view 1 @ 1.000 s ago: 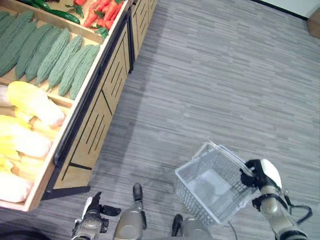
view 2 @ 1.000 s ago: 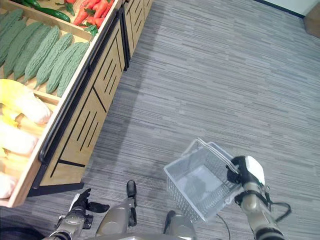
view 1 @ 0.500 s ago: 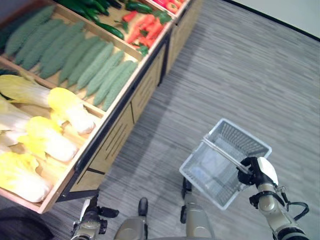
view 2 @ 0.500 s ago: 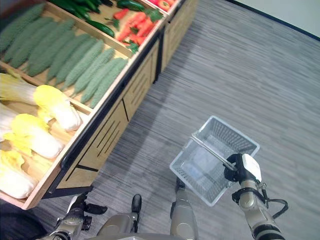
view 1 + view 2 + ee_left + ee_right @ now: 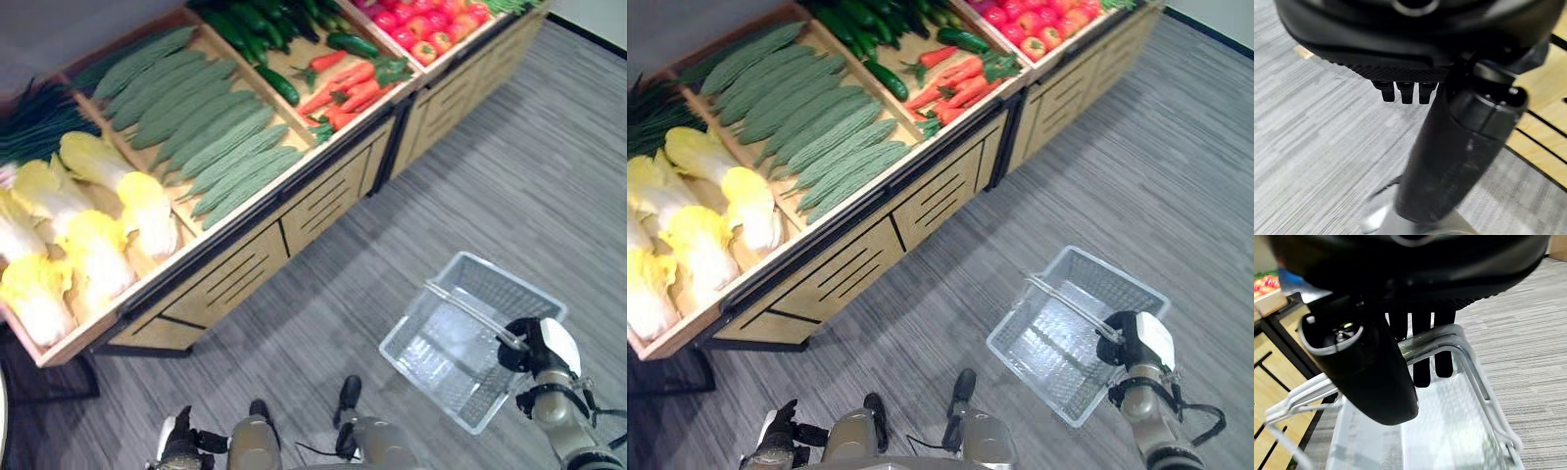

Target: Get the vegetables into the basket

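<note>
An empty plastic basket [image 5: 487,270] hangs over the floor at the lower right. My right hand [image 5: 535,345] is shut on its metal handle [image 5: 1436,340], fingers [image 5: 1421,366] curled over the bar. Vegetables lie in a wooden stand [image 5: 294,201] at the upper left: pale yellow cabbages [image 5: 93,240], bumpy green gourds [image 5: 211,137], dark cucumbers [image 5: 257,39], orange carrots [image 5: 345,90] and red peppers [image 5: 423,24]. My left hand [image 5: 182,446] hangs low near the stand's front, open and holding nothing. Its fingers [image 5: 1400,92] show straight over the floor.
Thin green stalks [image 5: 39,119] lie in the stand's far left bin. The stand has slotted wooden front panels [image 5: 950,201] and a dark base. Grey plank floor [image 5: 549,166] stretches to the right of the stand and around the basket.
The camera has swung toward the stand, so more bins show and the stand now runs across the top. The basket stays in my right hand. The left hand stays low.
</note>
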Available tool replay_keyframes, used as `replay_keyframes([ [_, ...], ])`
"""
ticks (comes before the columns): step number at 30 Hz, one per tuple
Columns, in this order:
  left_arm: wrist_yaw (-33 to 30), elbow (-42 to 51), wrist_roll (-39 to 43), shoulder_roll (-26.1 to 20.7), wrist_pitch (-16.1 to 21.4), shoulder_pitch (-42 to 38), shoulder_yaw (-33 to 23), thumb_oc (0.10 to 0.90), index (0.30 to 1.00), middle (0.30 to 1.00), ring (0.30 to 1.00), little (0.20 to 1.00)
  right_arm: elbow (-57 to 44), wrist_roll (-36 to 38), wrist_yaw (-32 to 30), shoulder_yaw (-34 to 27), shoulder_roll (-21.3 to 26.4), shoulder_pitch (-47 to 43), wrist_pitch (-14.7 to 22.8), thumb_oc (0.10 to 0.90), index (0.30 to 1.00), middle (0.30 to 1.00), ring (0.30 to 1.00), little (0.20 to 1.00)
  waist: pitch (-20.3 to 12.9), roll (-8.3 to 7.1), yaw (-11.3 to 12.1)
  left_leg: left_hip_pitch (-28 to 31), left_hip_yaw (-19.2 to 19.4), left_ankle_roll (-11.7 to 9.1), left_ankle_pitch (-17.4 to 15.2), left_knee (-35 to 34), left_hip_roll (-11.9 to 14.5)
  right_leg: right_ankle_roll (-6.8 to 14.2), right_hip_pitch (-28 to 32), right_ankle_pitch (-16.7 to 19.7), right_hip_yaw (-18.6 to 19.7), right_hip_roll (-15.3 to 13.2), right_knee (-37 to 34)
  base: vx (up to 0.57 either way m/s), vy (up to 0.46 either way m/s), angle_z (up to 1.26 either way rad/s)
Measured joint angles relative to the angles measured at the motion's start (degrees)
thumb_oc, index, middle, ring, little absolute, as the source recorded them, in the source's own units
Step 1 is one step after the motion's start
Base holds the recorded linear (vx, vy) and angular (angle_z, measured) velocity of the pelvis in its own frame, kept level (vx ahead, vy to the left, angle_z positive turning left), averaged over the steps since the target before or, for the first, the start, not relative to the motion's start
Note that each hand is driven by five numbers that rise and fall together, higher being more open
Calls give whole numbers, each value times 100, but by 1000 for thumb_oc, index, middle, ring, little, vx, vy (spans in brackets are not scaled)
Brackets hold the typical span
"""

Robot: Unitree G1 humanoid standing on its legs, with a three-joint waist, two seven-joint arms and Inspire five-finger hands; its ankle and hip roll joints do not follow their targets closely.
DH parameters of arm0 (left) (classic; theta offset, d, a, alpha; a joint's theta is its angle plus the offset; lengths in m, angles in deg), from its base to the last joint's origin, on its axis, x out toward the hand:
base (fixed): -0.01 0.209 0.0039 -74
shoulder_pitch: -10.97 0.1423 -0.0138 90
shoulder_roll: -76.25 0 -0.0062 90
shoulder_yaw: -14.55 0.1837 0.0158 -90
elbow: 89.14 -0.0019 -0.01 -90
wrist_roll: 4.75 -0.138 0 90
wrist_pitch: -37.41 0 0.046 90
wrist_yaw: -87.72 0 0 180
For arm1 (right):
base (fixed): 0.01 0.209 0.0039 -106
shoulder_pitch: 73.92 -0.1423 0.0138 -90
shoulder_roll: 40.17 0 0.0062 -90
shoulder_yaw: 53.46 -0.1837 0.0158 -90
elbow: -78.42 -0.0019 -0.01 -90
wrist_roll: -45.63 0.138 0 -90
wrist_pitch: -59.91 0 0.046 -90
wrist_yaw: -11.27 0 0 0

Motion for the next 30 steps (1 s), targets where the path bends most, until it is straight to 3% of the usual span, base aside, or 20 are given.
replay_keyframes([
  [1, -9, -16, -49, -1, -50, -23, 156, 900, 1000, 1000, 1000, 1000, -7, 13, -22, -39, -35, 13, -4, 400, 300, 300, 300, 300, 23, 11, -86, 2, 159, -40, 4, -400, -34, 17, 19, 4, -231, 14, -58, 81, 54, 65],
  [3, -11, -13, -105, 3, -50, -3, 150, 900, 1000, 1000, 1000, 1000, 1, 19, -25, -22, -83, 34, -9, 400, 300, 300, 300, 300, 18, 41, -79, 51, 33, -40, 7, -945, -57, 39, 7, -11, -316, 60, -58, 24, 76, 39],
  [5, -5, -15, -105, 21, -35, -6, 122, 900, 1000, 1000, 1000, 1000, 41, 19, -25, -10, -101, -17, -4, 400, 300, 300, 300, 300, 42, 52, -2, 74, -366, 8, 22, -1133, -60, 81, 11, 18, -284, 78, -33, 72, 162, -10],
  [8, 1, -72, -106, 108, -37, -38, 97, 900, 1000, 1000, 1000, 1000, 131, 20, -33, -21, -90, -137, 1, 400, 300, 300, 300, 300, 39, 176, -11, 143, -482, 187, 99, -1180, -54, 235, 27, 35, -211, 67, 82, 80, 209, -14],
  [9, 6, -102, -121, 66, -40, -138, 101, 900, 1000, 1000, 1000, 1000, 182, 25, -29, -14, -156, -81, 24, 400, 300, 300, 300, 300, 105, 91, -6, 192, -487, 438, -8, -1154, -287, 409, -19, -28, -198, -229, 340, 66, 184, 12],
  [14, 109, -43, -106, 64, 17, -159, 84, 900, 1000, 1000, 1000, 1000, 692, 32, 72, 34, -249, -141, 26, 400, 300, 300, 300, 300, 98, 66, 18, 241, -483, 875, -293, -1043, -871, 682, -143, -126, 44, -927, 899, 68, 243, 15],
  [16, 132, 3, -99, 31, 22, -169, 77, 900, 1000, 1000, 1000, 1000, 887, 34, 139, 256, -307, -323, 25, 400, 300, 300, 300, 300, 91, 38, 79, 341, -468, 1010, -371, -1054, -1046, 816, -260, -134, 339, -1128, 1270, 47, 198, 5],
  [20, 131, -32, -92, -31, 46, -189, 6, 900, 1000, 1000, 1000, 1000, 989, 48, 170, 459, -432, -552, 50, 400, 300, 300, 300, 300, 82, -23, 127, 574, -485, 1118, -407, -1152, -1114, 972, -577, -161, 833, -1349, 2244, 66, 65, 4],
  [22, 131, -84, -89, -124, 45, -206, -1, 900, 1000, 1000, 1000, 1000, 962, 53, 168, 499, -478, -486, 102, 400, 300, 300, 300, 300, 8, -79, 67, 627, -748, 1191, -395, -1307, -1127, 1332, -806, -420, 1758, -1201, 2445, 99, -57, 43],
  [24, 125, -165, -89, -285, 46, -230, 9, 900, 1000, 1000, 1000, 1000, 1081, 63, 162, 499, -598, -425, 110, 400, 300, 300, 300, 300, -118, -297, 76, 613, -853, 1168, -273, -1468, -1188, 1355, -792, -352, 1928, -1278, 1577, 162, -190, 57],
  [25, 115, -366, -82, -342, 14, -389, 36, 900, 1000, 1000, 1000, 1000, 1407, 76, 136, 498, -734, -463, 149, 400, 300, 300, 300, 300, -158, -350, 23, 584, -1143, 1111, -263, -1465, -1162, 1366, -602, -37, 2222, -1281, 439, 178, -194, 77],
  [26, 107, -441, -42, -335, 13, -459, 32, 900, 1000, 1000, 1000, 1000, 1483, 97, 127, 499, -762, -456, 136, 400, 300, 300, 300, 300, -149, -334, -30, 551, -1320, 1057, -233, -1466, -1133, 1353, -497, 94, 2464, -1281, 8, 175, -322, 122],
  [27, 107, -377, 11, -355, 45, -442, 15, 900, 1000, 1000, 1000, 1000, 1583, 152, 123, 498, -852, -286, 137, 400, 300, 300, 300, 300, -182, -397, -18, 578, -1490, 885, -144, -1467, -1124, 1303, -468, 405, 2420, -1335, -47, 114, -266, 106],
  [29, 84, -371, 24, -364, 100, -298, -131, 900, 1000, 1000, 1000, 1000, 1909, 195, 122, 487, -1029, -276, 145, 400, 300, 300, 300, 300, -306, -525, 100, 731, -1572, 565, -223, -1465, -1021, 1234, -336, 654, 2180, -1218, -55, 70, -250, 43],
  [30, 21, -362, 31, -264, 105, -219, -130, 900, 1000, 1000, 1000, 1000, 1927, 207, 113, 475, -1014, -323, 122, 400, 300, 300, 300, 300, -367, -363, 132, 682, -1498, 547, -222, -1460, -834, 1165, -370, 607, 2143, -1020, -60, 50, -215, -6],
])
